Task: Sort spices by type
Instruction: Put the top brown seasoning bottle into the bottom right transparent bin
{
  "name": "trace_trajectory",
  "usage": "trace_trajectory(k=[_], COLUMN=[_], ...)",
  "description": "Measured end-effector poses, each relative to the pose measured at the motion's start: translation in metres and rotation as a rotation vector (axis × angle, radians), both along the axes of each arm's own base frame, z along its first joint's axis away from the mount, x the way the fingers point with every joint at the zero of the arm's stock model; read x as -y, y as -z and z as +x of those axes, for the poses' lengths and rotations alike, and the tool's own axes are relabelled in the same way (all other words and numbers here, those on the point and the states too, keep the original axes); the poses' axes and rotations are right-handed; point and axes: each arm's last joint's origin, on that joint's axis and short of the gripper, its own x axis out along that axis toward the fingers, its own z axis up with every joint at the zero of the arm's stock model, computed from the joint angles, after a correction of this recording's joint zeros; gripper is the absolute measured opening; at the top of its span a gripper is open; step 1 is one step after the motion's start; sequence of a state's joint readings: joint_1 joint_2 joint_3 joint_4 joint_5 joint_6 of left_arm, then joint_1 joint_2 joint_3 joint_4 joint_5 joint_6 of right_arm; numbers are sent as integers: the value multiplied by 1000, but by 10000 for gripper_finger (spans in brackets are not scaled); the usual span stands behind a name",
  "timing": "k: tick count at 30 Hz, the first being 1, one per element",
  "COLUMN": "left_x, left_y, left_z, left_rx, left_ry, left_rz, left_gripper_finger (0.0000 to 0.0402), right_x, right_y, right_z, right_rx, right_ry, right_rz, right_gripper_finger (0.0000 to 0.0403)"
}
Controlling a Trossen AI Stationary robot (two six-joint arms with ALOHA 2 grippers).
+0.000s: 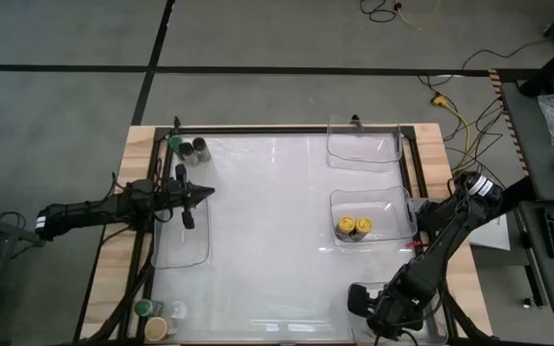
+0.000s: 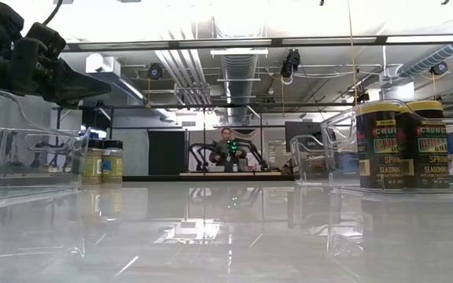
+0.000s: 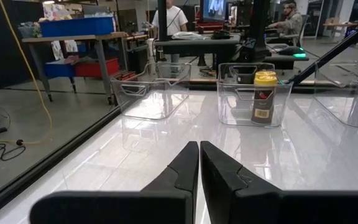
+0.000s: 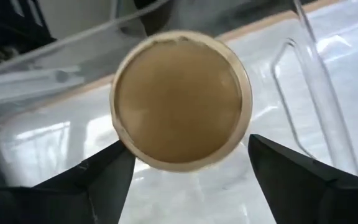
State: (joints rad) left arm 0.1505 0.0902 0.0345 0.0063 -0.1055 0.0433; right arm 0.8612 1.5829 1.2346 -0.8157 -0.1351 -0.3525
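Note:
My right gripper (image 1: 378,309) (image 4: 188,149) hangs open at the table's near right corner, pointing down. Its fingers stand on either side of a tan-lidded jar (image 4: 182,99) that sits upright inside a clear bin (image 4: 316,93). My left gripper (image 1: 205,192) (image 3: 199,146) (image 2: 93,85) is shut and empty, held level above the far end of the left bin (image 1: 176,252). Two yellow-lidded jars (image 1: 354,228) (image 2: 399,145) (image 3: 265,96) stand in the middle right bin (image 1: 392,207). A green-lidded and two black-lidded jars (image 1: 188,147) (image 2: 102,161) stand at the far left corner. More jars (image 1: 152,315) stand at the near left corner. My right gripper comes at the tan-lidded jar from above, one finger (image 4: 104,174) close to each side of the lid's rim (image 4: 126,146). Whether the fingers touch the jar, I cannot tell.
An empty clear bin (image 1: 364,159) sits at the far right. The table's white middle (image 1: 277,231) is bare. A dark frame (image 1: 287,130) runs around the table. A person (image 2: 228,149) is in the room beyond the far edge.

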Motion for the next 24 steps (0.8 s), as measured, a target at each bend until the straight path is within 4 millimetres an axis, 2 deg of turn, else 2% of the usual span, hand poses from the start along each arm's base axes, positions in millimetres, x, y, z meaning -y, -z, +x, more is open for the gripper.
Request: trace_trajectory(k=[13, 24], left_x=[0, 0], left_y=[0, 0], left_z=[0, 0], left_rx=[0, 0], left_ry=[0, 0], left_rz=[0, 0], left_gripper_finger=[1, 1], right_x=[1, -1], right_y=[0, -1], right_z=[1, 2], right_rx=[34, 59], right_ry=[-13, -38], right_rz=[-21, -4], right_gripper_finger=[245, 238])
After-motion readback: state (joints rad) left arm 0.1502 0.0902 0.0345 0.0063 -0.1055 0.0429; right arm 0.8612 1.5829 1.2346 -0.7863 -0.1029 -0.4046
